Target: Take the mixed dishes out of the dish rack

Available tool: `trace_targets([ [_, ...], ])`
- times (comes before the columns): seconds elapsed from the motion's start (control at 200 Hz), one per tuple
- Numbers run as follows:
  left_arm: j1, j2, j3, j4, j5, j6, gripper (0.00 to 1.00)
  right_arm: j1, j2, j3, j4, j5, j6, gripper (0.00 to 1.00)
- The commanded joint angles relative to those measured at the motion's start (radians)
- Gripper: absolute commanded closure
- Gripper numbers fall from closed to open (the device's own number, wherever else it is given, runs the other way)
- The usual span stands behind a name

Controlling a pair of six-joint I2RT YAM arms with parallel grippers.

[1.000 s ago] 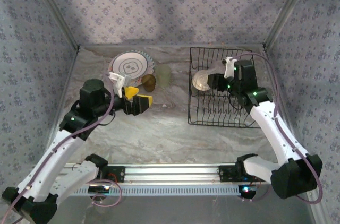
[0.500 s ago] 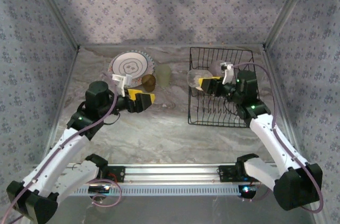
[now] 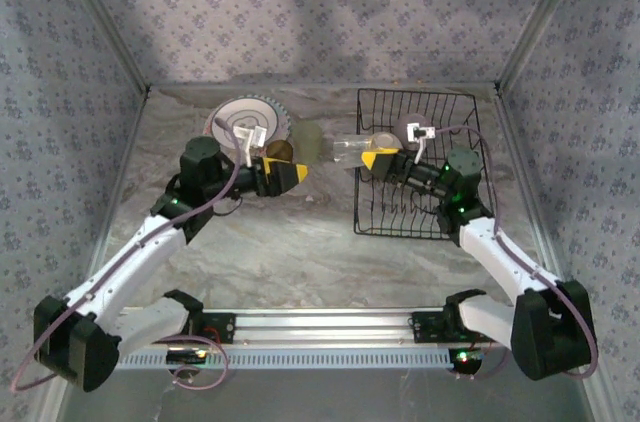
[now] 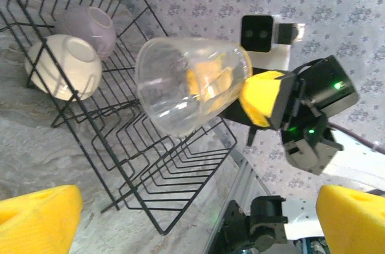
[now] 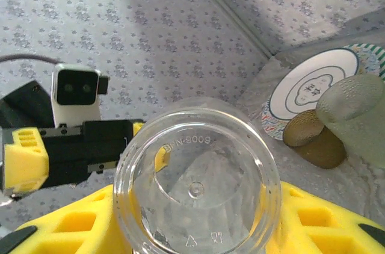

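Right hand (image 3: 372,158) is clamping a clear cup (image 3: 350,147) by its base end. The yellow fingers (image 5: 72,224) are pressing on both sides of it. The cup is lying on its side in the air, mouth pointing left. It is hanging over the left wall of the dish rack (image 3: 410,225), clear of the wires.

Left hand (image 3: 292,174) is hovering just left of the cup with its jaws standing wide apart and nothing between them. Its wrist camera is looking at the cup from the side.

The rack is sitting on the right side of the worktop (image 3: 300,252). A lilac bowl (image 4: 90,25) and a cream bowl (image 4: 63,67) are resting side by side, touching, at one end of the rack.

On the worktop at the back left, a ringed plate (image 3: 248,120) is lying flat. A brown cup (image 3: 278,150) and a pale green cup (image 3: 307,139) are sitting just beside it.
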Motion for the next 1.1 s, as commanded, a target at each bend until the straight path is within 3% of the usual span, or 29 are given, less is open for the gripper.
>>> trace_targets([
  [0.0,0.002,0.033,0.078,0.042,0.091,0.023,0.01,-0.006,0.051,-0.02,0.3,-0.078,0.169,0.53],
  [0.22,-0.01,0.128,0.143,0.049,0.12,0.028,0.01,-0.008,0.145,-0.023,0.521,-0.1,0.326,0.54],
  [0.71,-0.124,0.297,0.278,0.088,0.107,0.024,0.02,0.021,0.126,-0.021,0.401,-0.095,0.231,0.54],
  [0.929,-0.141,0.304,0.269,0.171,0.087,-0.041,0.1,0.02,0.133,-0.025,0.416,-0.095,0.242,0.53],
  [1.094,-0.145,0.292,0.231,0.253,0.05,-0.117,0.23,0.013,0.158,-0.029,0.465,-0.098,0.275,0.54],
])
